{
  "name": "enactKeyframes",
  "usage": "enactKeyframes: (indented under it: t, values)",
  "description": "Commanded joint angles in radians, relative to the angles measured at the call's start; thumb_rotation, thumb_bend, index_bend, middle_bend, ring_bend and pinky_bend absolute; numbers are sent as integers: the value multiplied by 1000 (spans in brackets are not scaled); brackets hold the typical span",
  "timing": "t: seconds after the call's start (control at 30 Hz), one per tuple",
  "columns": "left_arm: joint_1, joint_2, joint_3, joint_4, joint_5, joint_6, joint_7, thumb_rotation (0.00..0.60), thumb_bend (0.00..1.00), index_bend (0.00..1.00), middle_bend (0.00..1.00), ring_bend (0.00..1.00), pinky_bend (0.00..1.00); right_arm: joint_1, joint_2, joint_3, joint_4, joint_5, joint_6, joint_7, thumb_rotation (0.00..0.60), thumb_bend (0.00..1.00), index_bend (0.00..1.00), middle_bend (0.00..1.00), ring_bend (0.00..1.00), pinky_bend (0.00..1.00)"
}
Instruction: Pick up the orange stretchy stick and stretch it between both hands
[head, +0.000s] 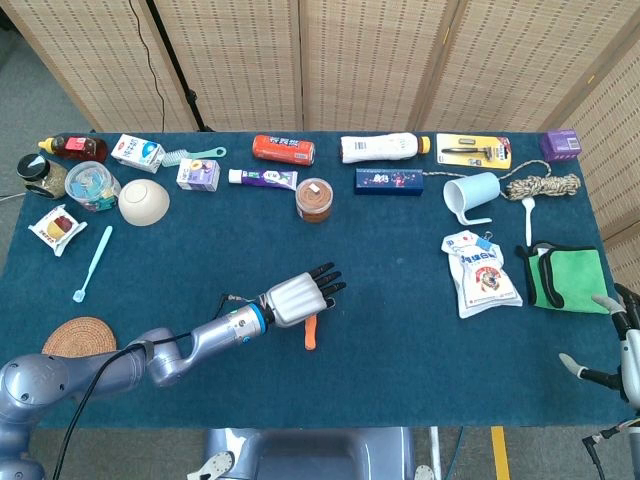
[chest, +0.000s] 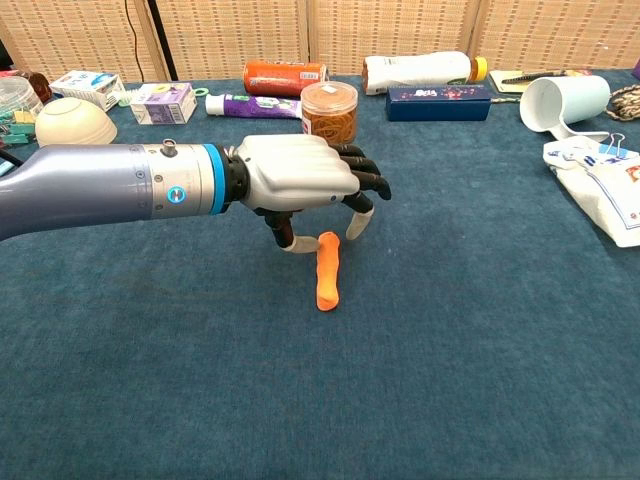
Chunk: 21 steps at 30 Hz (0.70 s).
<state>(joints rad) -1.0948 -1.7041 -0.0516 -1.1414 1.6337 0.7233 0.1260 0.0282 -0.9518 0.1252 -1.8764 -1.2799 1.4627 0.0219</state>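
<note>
- Orange stretchy stick (chest: 328, 270) is seen flat on the blue table (chest: 480, 350), ungrasped
- Left hand (chest: 300, 185) is poised over its far end, fingers apart, nothing held
- Reach-to-grasp step is judged underway; lowering and closing are needed next
- Right hand (head: 622, 350) is held spread at the table's edge

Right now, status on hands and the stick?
Left hand open, poised over the far end of the orange stick. Stick flat on table. Right hand open at table edge. Nothing blocking.

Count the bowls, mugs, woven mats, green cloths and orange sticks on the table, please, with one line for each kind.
Bowl: 1
Mug: 1
Woven mat: 1
Green cloth: 1
Orange stick: 1
Total: 5
</note>
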Motion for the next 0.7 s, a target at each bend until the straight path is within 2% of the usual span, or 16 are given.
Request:
enactKeyframes:
  t: [0.03, 0.7]
  values:
    - [-3, -9, 2, 11, -6, -1, 1, 600, 354, 411, 122, 30, 0, -1, 0, 1, 0, 1, 0, 0, 600, 83, 183, 60, 18, 0]
    - [-14, -38, 19, 48, -36, -12, 18, 600, 353, 510, 122, 33, 0, -4, 1, 4, -3, 8, 0, -6, 600, 83, 183, 60, 18, 0]
